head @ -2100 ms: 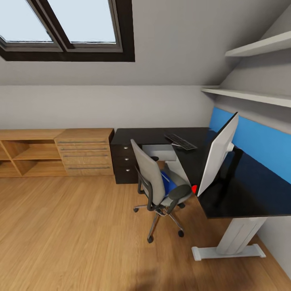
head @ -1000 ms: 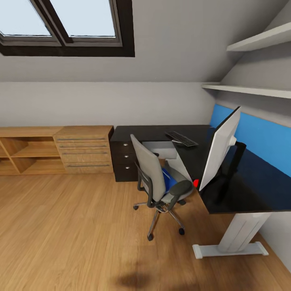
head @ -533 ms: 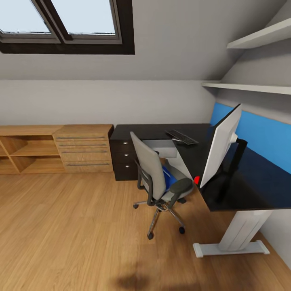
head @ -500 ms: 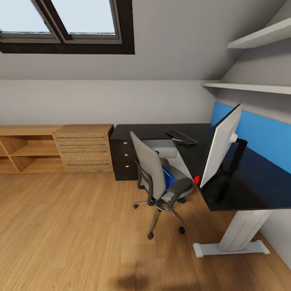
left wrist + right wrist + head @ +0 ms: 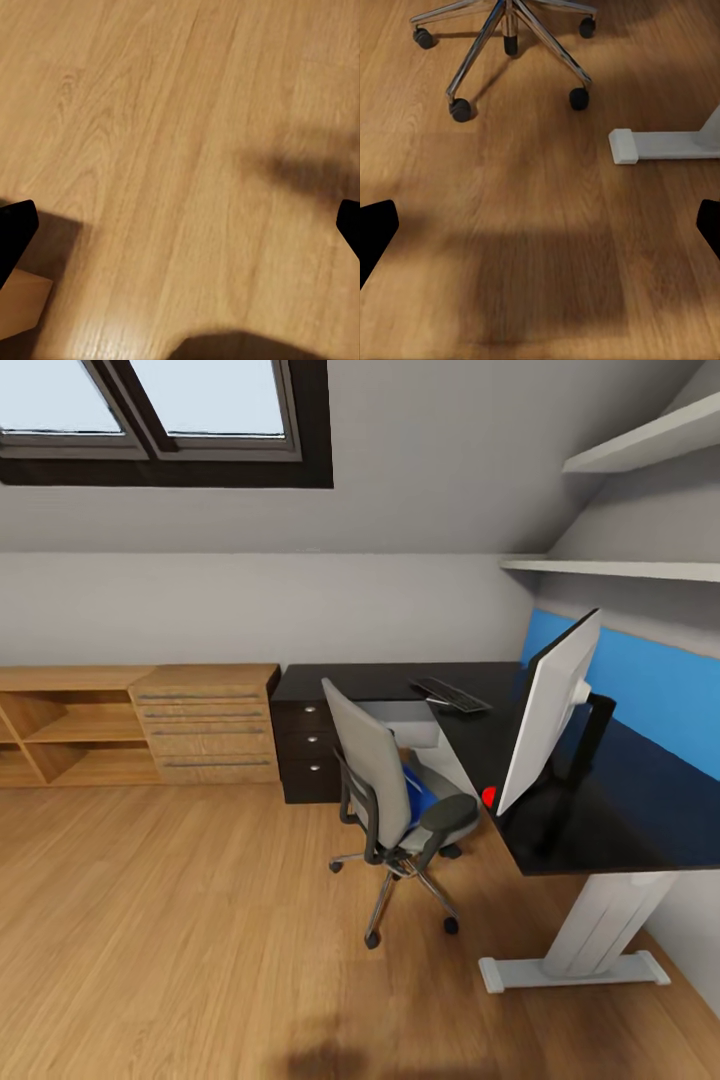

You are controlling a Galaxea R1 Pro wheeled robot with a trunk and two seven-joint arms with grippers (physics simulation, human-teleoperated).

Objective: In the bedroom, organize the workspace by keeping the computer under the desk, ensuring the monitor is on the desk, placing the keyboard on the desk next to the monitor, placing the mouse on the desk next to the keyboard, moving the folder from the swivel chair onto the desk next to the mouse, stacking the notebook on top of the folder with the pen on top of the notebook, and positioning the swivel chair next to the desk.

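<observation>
- The left pincer (image 5: 180, 232) hangs spread and empty over bare wood floor (image 5: 172, 127), carried low while the robot drives.
- The right pincer (image 5: 540, 225) is spread too, holding nothing; ahead of it stand the swivel chair (image 5: 506, 34)'s chrome spokes and the desk foot (image 5: 660, 144).
- The swivel chair (image 5: 385, 790) carries the folder (image 5: 418, 800) on its seat, beside the desk (image 5: 590, 810), where the monitor (image 5: 548, 715) and keyboard (image 5: 450, 696) stand.
- Against the earlier head views, the whole picture has slid slightly: the camera has crept closer, not the furniture.
</observation>
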